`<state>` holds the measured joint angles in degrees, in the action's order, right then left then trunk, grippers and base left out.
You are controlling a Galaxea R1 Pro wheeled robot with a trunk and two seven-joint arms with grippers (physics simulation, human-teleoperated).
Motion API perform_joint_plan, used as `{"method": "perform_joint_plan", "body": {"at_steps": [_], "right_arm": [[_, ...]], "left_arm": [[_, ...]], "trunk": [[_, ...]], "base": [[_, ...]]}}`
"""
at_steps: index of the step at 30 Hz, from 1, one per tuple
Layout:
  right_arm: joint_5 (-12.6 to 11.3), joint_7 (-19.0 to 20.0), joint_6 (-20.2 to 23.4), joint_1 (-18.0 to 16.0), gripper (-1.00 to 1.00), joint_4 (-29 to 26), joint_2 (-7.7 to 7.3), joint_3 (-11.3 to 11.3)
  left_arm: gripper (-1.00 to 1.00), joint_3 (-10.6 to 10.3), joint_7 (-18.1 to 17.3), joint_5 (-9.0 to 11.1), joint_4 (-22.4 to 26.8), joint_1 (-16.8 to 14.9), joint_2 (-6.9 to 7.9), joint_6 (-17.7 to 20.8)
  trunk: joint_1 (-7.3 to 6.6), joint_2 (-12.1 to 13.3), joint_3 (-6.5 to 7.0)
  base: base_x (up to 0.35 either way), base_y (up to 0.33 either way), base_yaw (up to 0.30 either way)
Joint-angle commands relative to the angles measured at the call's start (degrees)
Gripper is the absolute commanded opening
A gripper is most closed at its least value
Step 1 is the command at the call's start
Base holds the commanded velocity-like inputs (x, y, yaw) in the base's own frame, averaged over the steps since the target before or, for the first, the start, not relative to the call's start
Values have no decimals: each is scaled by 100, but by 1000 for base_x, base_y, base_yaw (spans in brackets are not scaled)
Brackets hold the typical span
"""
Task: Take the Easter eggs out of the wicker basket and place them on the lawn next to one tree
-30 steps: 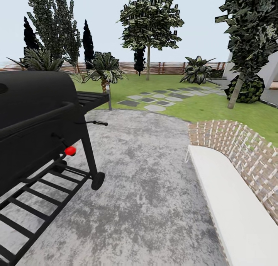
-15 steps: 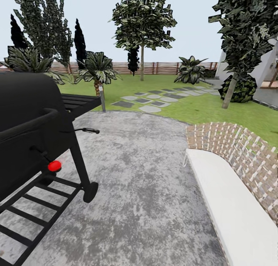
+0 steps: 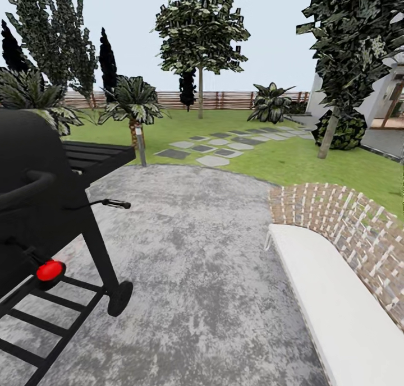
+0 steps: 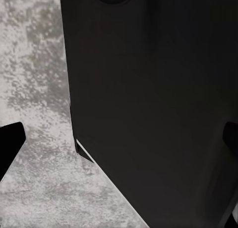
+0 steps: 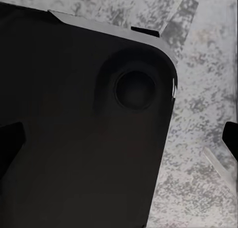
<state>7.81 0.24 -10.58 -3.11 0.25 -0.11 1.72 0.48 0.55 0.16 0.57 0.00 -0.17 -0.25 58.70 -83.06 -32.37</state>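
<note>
The Easter eggs and the wicker basket are out of view. The lawn (image 3: pixel 292 164) stretches across the garden beyond the paving, up to a brown slat fence (image 3: pixel 224 100). At the right stands a tree (image 3: pixel 327 140) with a leaning pale trunk and dark foliage. My left gripper (image 4: pixel 119 141) is open over a black surface and grey paving, its dark fingertips (image 4: pixel 10 146) at the edges of the left wrist view. My right gripper (image 5: pixel 124 138) is open too, with nothing between its fingertips (image 5: pixel 10 141).
A black barbecue grill (image 3: pixel 33 206) stands close on the left on the grey paved patch (image 3: pixel 196 251). A curved wicker sofa (image 3: pixel 342 217) with a white seat cushion stands on the right. Stepping stones (image 3: pixel 213 150) cross the grass. A straight-trunked tree (image 3: pixel 200 94) stands far back.
The whole head view has shifted: the grill slid left and down and the trees drifted left, so the camera has moved forward and turned. Nothing in the scene itself moved.
</note>
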Motion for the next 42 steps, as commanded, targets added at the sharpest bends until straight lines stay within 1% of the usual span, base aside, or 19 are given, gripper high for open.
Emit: {"method": "perform_joint_plan", "body": {"at_steps": [1,33,42], "right_arm": [[26,2,-52,-2,100,7,-3,13],[22,-6,-120,-3,100,11,-2,4],[18,-6,-129,-5,100,11,-4,4]], "left_arm": [[100,4,6,2,4,0,-1,-2],[100,4,7,2,4,0,-1,-3],[100,4,6,2,4,0,-1,-4]], "trunk": [[3,-2,-2],[3,-2,3],[3,-2,42]], "base": [[320,0,-47],[320,0,-3],[320,0,-73]]}}
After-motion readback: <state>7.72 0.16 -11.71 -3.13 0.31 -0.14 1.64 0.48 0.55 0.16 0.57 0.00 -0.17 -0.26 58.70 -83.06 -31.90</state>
